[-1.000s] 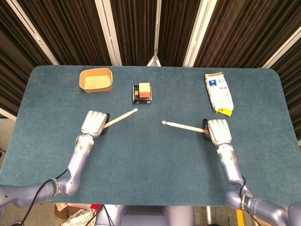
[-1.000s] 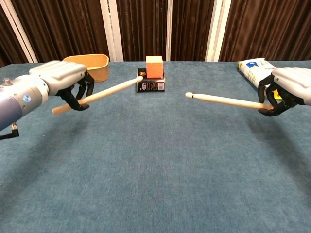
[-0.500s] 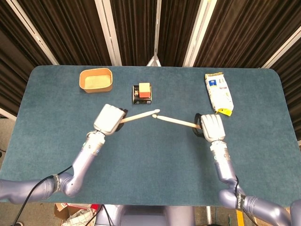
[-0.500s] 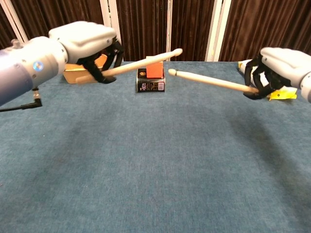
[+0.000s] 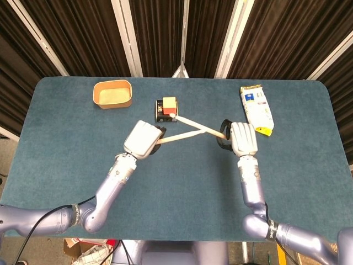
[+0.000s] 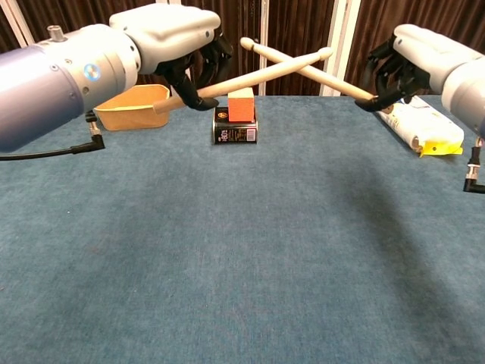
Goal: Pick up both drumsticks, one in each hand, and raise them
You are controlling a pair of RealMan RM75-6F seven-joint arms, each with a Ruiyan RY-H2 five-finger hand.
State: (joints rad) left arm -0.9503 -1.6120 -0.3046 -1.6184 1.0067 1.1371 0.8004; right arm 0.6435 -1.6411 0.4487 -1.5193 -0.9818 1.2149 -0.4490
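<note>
You've got two drumsticks in pale bare wood, smooth and matt — the left drumstick (image 6: 250,76) and the right drumstick (image 6: 307,70). Your left hand (image 6: 178,34) and right hand (image 6: 409,57) have smooth light-grey plastic shells with a soft sheen; the fingers (image 6: 208,64) look black, matt. Forearm casing (image 6: 53,80) is glossy lavender-grey. The table (image 6: 242,250) is covered in teal cloth, a short rough nap, fully matt. The tan tray (image 5: 113,94) looks like matt paperboard. The white snack bag (image 5: 256,108) is a crinkled, slightly shiny film. The orange block (image 6: 241,105) is matt — it sits on a glossy black printed box (image 6: 235,133).
</note>
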